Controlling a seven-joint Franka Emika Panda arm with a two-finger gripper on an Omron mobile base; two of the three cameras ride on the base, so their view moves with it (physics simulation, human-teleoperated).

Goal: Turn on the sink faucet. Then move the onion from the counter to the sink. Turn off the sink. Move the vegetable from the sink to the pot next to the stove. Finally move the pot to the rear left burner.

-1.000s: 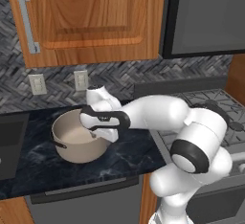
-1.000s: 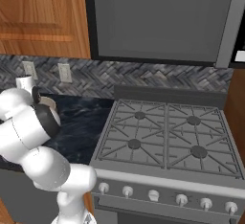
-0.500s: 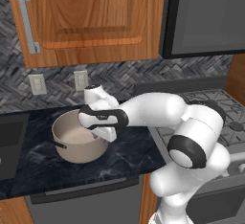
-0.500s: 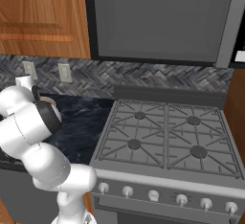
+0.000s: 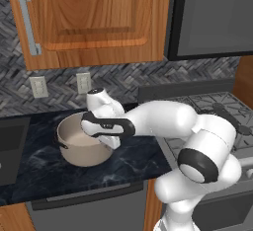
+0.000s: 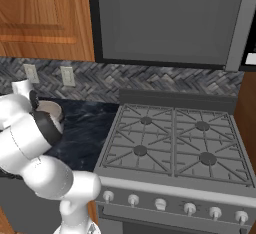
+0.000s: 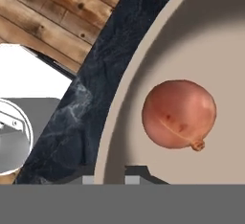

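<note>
Jaws have been closed over the last second: wide open a second ago, now clamped on the near rim of the pot [image 5: 83, 146]. In the hand view the rim wall runs down between the two finger tips, one tip outside and one inside. The gripper [image 5: 105, 139] is seen at the pot's right-hand edge in the left base view, hand tilted down over it; the arm has barely shifted meanwhile.

The onion [image 7: 179, 114] lies on the pot floor, loose, apart from the wall. The pot has just begun to move: it is still left of the stove [image 6: 170, 143], slightly right and up from its earlier spot.

Reading of task state: faucet steps and onion transfers are taken as done, since the onion is already in the pot. Only the last step remains, pot to rear left burner [image 6: 145, 120].

Next move is judged to need a straight lift, then a carry right and far over the grates. A one-sided rim grip is held, so tilt or slip under the pot's weight is the risk; the onion may roll toward the low side.
</note>
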